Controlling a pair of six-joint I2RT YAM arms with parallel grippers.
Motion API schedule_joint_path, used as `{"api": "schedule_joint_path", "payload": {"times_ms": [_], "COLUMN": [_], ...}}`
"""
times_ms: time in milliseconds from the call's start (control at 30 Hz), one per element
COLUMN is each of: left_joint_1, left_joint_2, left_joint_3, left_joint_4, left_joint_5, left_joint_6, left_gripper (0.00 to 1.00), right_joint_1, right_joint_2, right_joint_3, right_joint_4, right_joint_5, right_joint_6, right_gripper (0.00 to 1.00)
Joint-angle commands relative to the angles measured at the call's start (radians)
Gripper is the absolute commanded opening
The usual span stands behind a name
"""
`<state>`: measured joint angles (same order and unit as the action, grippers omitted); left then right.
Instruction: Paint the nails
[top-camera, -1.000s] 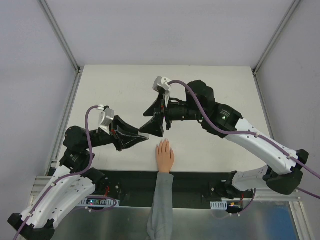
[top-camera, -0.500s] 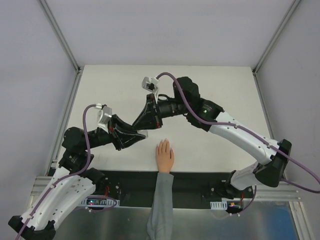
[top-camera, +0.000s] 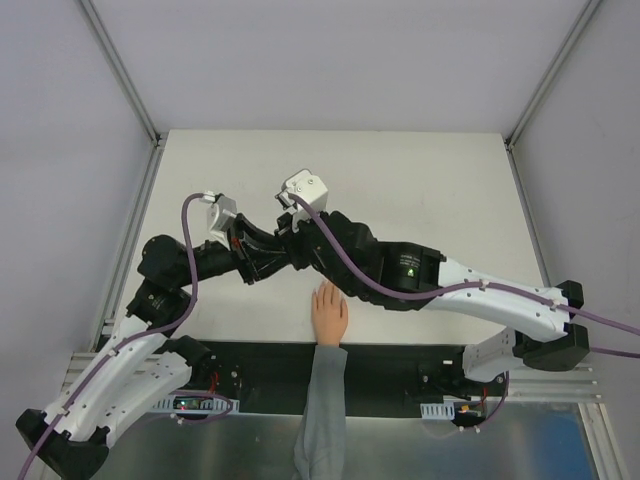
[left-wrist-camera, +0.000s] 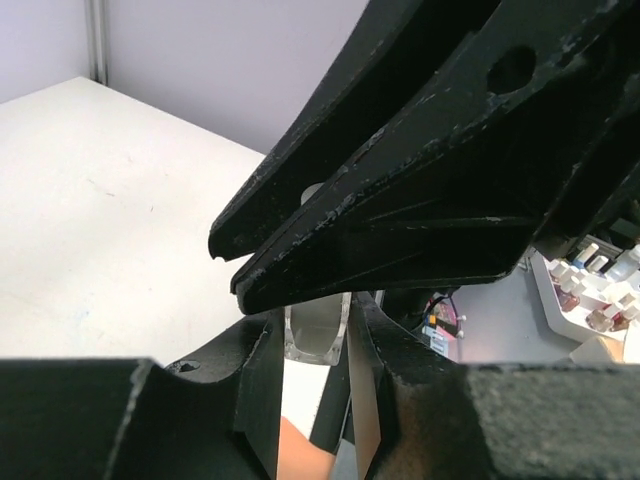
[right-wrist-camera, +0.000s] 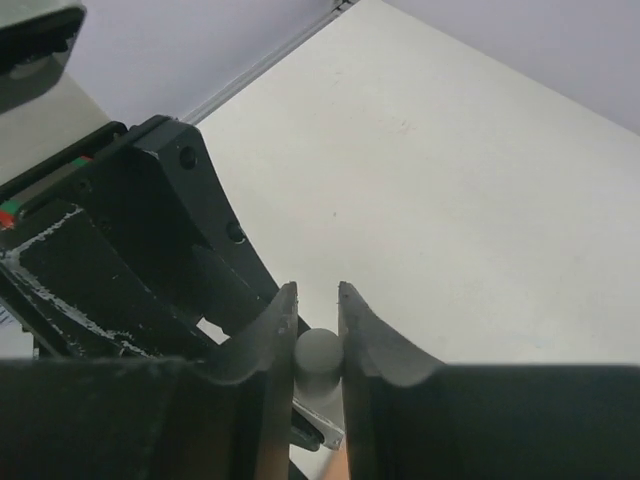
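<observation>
Left end effector (left-wrist-camera: 316, 322) is closed on a small clear bottle (left-wrist-camera: 318, 342). In the left wrist view the bottle sits upright between the two fingers, with both inner faces against its sides.

Right end effector (right-wrist-camera: 317, 318) is clamped on the bottle's white cap (right-wrist-camera: 318, 354). In the right wrist view the round cap is pinched between the fingers, with no gap visible on either side.

From the top view, the two end effectors meet tip to tip above the tabletop (top-camera: 430, 190), left of centre. Left arm comes in from 8 o'clock, right arm from 4 o'clock, crossing over the middle. The bottle itself is hidden under the arms in that view.

The mannequin hand (top-camera: 328, 312) lies flat at 6 o'clock on the tabletop, at the near edge. It is palm down, with the fingers pointing to 12 o'clock. The grey sleeve (top-camera: 320, 400) runs back off the edge towards the arm bases.

The nails (top-camera: 326, 288) are at the fingertips, too small to tell from the skin here. I can't tell whether there is any polish on them.

The end effector junction is at about 10 o'clock from the fingertips, near but not touching. A strip of peach shows at the bottom of the left wrist view, below the bottle.
</observation>
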<state>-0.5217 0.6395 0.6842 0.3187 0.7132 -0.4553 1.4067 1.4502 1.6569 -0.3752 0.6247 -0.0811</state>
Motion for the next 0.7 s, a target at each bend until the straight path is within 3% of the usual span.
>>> {"api": "schedule_joint_path", "payload": {"times_ms": [0, 33, 67, 100, 167, 200, 267, 333, 467, 667], "left_joint_1": [0.014, 0.014, 0.014, 0.014, 0.014, 0.014, 0.014, 0.014, 0.014, 0.014], "left_joint_2": [-0.043, -0.058, -0.073, -0.098, -0.122, -0.141, -0.153, -0.167, -0.172, -0.173], "left_joint_3": [-0.008, -0.017, -0.034, -0.038, -0.057, -0.061, -0.075, -0.081, -0.074, -0.064], "left_joint_4": [0.072, 0.074, 0.077, 0.077, 0.077, 0.077, 0.074, 0.077, 0.083, 0.083], "left_joint_5": [0.012, 0.035, 0.060, 0.109, 0.147, 0.161, 0.195, 0.219, 0.261, 0.267], "left_joint_6": [0.038, 0.043, 0.044, 0.046, 0.043, 0.038, 0.029, 0.017, 0.001, -0.017], "left_gripper": [0.00, 0.00, 0.00, 0.00, 0.00, 0.00, 0.00, 0.00, 0.00, 0.00], "right_joint_1": [-0.044, -0.061, -0.107, -0.133, -0.208, -0.231, -0.282, -0.313, -0.344, -0.354], "right_joint_2": [-0.042, -0.053, -0.065, -0.092, -0.119, -0.137, -0.137, -0.114, -0.085, -0.047], "right_joint_3": [0.017, 0.011, -0.005, -0.012, -0.052, -0.065, -0.074, -0.063, -0.060, -0.051], "right_joint_4": [-0.062, -0.064, -0.064, -0.059, -0.022, -0.004, 0.021, 0.019, 0.061, 0.111], "right_joint_5": [-0.225, -0.367, -0.450, -0.641, -0.837, -1.005, -1.127, -1.281, -1.376, -1.422], "right_joint_6": [-0.014, -0.019, -0.020, -0.026, -0.026, -0.025, -0.022, -0.028, -0.006, 0.033], "right_gripper": [0.34, 0.47, 0.52, 0.60, 0.67, 0.71, 0.73, 0.73, 0.66, 0.41]}}
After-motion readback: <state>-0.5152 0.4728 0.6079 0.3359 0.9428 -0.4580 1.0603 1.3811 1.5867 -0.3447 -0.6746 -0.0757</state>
